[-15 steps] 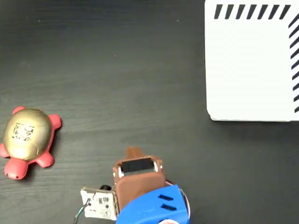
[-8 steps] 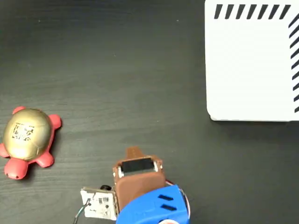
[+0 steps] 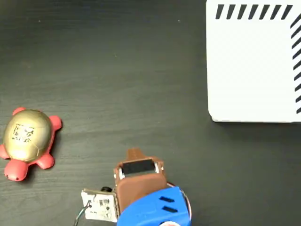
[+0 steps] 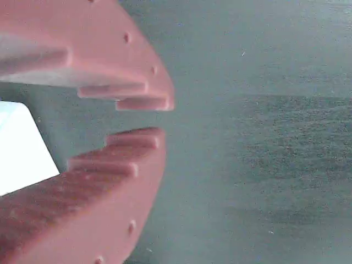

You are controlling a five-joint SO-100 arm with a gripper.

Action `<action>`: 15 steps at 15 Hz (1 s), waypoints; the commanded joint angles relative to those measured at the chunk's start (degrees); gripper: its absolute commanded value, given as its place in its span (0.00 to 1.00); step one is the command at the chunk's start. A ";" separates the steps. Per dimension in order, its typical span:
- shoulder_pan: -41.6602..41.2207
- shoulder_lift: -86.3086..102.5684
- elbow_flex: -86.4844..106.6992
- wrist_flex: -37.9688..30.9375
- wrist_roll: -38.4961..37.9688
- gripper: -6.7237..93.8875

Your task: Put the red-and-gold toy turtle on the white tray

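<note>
The nearly closed, empty red hand [image 4: 151, 118] may shove the small gold-shelled, coral-red rubbery toy turtle [image 3: 28, 143] away unless it spreads first.

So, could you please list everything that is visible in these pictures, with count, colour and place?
toy turtle: one, coral-red body with gold shell, far left of the fixed view, on the table, apart from the arm.
white tray: one, white with black diagonal stripes at its edges, top right of the fixed view, nothing on it.
table: one, dark wood grain, under everything.
circuit board: one, pale, bottom edge, beside the arm.
arm: one, brown and blue, bottom centre.
gripper: one, reddish-brown, slightly open, holding nothing.
</note>
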 commanded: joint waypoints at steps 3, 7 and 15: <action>-0.62 0.35 -0.44 0.97 0.44 0.07; -0.62 0.35 -0.44 0.97 0.44 0.07; -2.02 0.35 -0.44 0.88 -0.88 0.07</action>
